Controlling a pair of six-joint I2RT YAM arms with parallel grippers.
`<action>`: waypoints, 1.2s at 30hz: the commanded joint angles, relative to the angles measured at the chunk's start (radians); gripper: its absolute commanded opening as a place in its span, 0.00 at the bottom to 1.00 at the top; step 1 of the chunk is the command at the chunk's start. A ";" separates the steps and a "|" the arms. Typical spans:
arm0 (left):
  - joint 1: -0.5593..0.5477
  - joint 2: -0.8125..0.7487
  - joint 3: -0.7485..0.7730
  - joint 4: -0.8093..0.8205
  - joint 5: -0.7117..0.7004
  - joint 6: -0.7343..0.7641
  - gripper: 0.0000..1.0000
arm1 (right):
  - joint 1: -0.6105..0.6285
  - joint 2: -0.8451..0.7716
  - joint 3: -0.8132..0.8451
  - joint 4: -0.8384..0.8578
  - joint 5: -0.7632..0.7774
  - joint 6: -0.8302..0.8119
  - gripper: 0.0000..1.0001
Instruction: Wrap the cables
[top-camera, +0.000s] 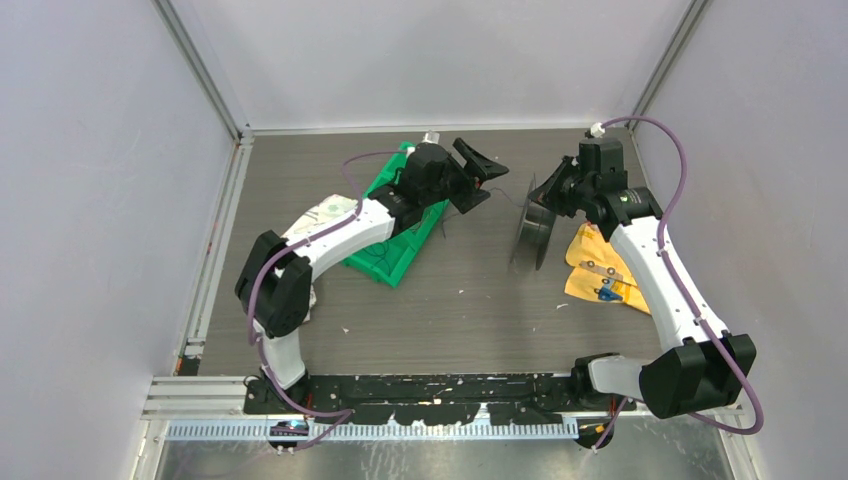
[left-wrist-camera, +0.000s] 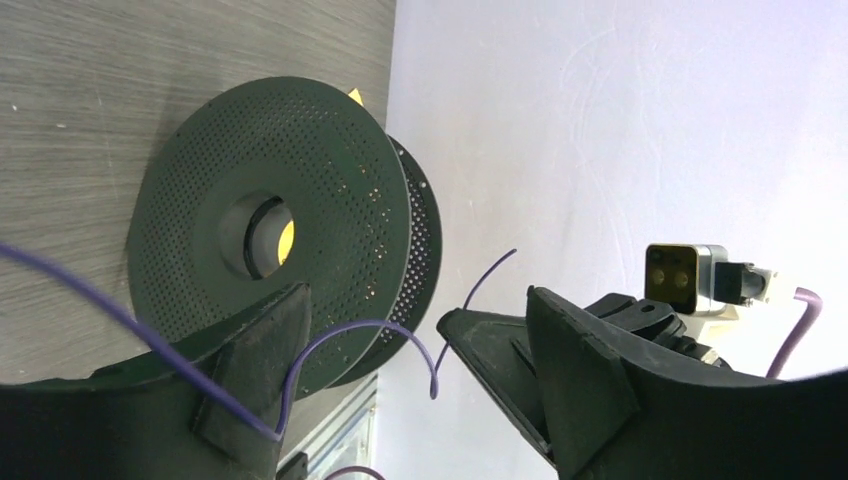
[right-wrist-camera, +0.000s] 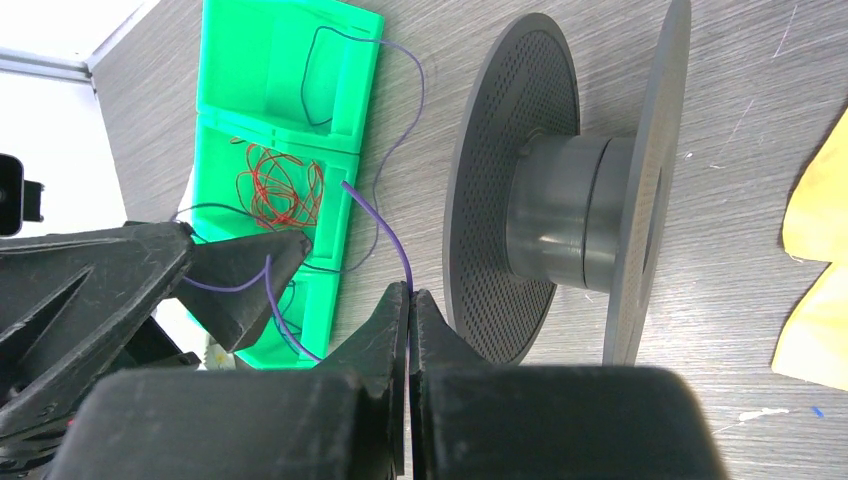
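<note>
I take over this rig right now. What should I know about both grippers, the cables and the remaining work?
Right gripper: shut on the purple cable, beside the spool.
Left gripper: open; the same cable is draped against one finger.
Spool: stands on edge on the table, hub bare.
Red cables: coiled in the green tray.
Done: one cable end gripped. Left: all the winding.

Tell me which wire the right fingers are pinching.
The purple wire, clamped between the right gripper's shut fingers; the red coil lies apart in the green tray's middle compartment.
</note>
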 joint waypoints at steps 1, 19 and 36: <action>0.005 -0.001 0.022 -0.011 -0.046 -0.024 0.66 | 0.003 -0.027 0.005 0.033 0.006 0.010 0.01; 0.006 -0.029 0.065 -0.028 -0.063 0.167 0.01 | 0.002 -0.018 0.046 -0.026 0.039 -0.026 0.58; -0.204 0.041 0.318 -0.009 -0.144 0.849 0.01 | -0.041 -0.207 0.064 -0.107 0.444 -0.070 0.68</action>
